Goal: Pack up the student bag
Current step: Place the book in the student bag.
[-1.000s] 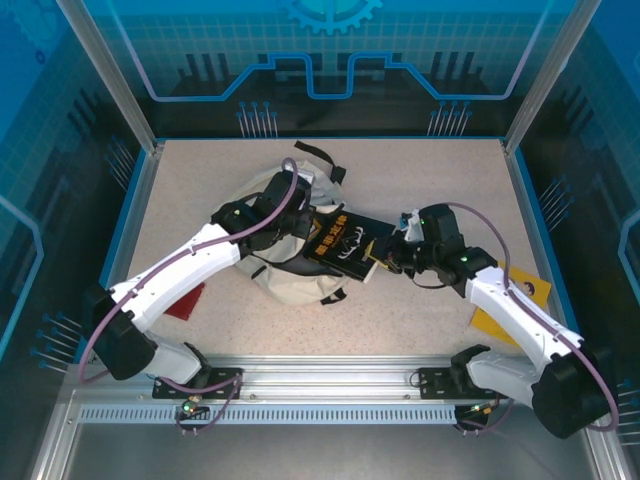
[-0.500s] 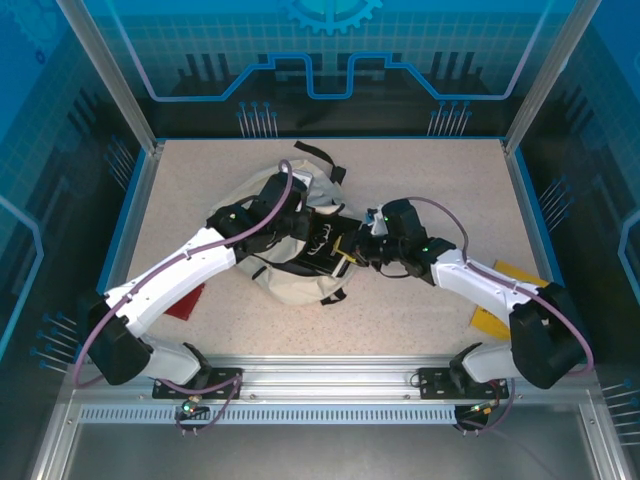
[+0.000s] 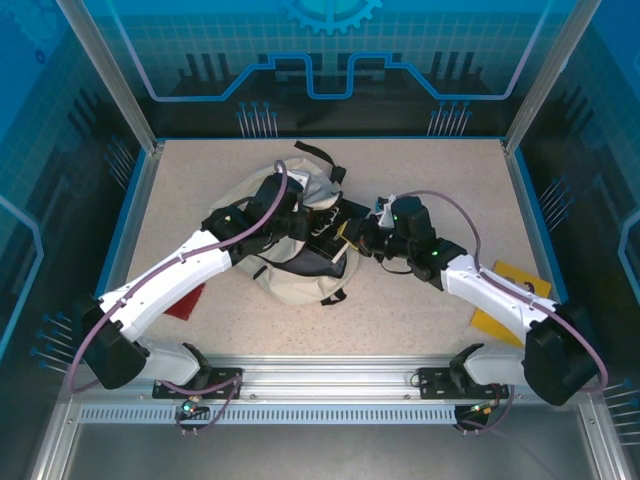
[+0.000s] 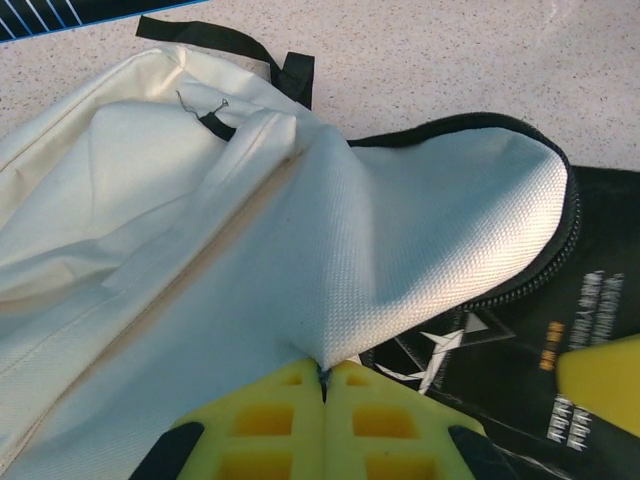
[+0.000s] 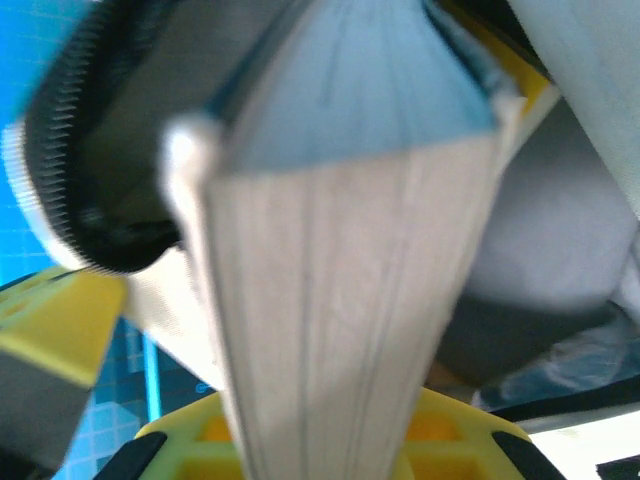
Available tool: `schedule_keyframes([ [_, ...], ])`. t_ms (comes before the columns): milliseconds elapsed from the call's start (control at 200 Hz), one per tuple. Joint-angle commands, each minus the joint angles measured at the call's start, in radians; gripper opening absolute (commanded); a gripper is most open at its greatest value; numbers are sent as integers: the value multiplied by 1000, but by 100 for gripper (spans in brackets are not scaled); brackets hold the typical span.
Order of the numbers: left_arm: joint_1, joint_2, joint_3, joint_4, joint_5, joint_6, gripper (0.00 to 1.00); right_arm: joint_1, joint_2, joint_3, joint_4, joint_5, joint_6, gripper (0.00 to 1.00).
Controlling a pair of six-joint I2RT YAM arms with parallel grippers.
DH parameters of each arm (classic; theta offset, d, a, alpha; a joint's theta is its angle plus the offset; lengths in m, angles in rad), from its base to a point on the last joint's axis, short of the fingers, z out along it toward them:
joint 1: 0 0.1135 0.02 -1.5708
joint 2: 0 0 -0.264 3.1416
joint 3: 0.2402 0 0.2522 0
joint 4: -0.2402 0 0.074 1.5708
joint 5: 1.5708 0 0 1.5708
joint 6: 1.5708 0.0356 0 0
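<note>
Mid-counter (image 3: 430,180), student bag (image 3: 295,285) lies slumped, mouth toward the right arm. Its cream flap is pinched by the left hand (image 4: 325,372), fingers pressed together on the cloth. The right hand (image 3: 365,238) clamps a black book (image 4: 520,330), partly under that flap.

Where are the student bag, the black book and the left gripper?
student bag (image 4: 150,200): left wrist view, cream fabric panel.
black book (image 4: 520,340): left wrist view, printed cover.
left gripper (image 4: 323,378): left wrist view, seam between the closed yellow fingertips.
</note>
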Motion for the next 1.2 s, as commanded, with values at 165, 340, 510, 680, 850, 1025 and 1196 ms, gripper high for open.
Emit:
schedule_keyframes([
  [165,-6,-45,1,81,23,-17,0,30,97,35,221,-30,27,0],
  [340,-5,-43,-2,90,21,-39,0,58,248,107,303,-15,24,0],
  [510,-5,-42,-3,90,20,-40,0,67,399,158,356,29,36,0],
  [680,-4,-43,-3,86,14,-44,0,85,548,243,280,83,91,0],
  [850,-4,-44,-7,85,2,-46,0,104,675,319,309,74,140,4],
  [1025,0,-43,-11,90,-5,-51,0,111,773,396,355,52,178,12],
  [1196,15,-44,-17,95,13,-93,0,115,812,436,363,65,209,21],
])
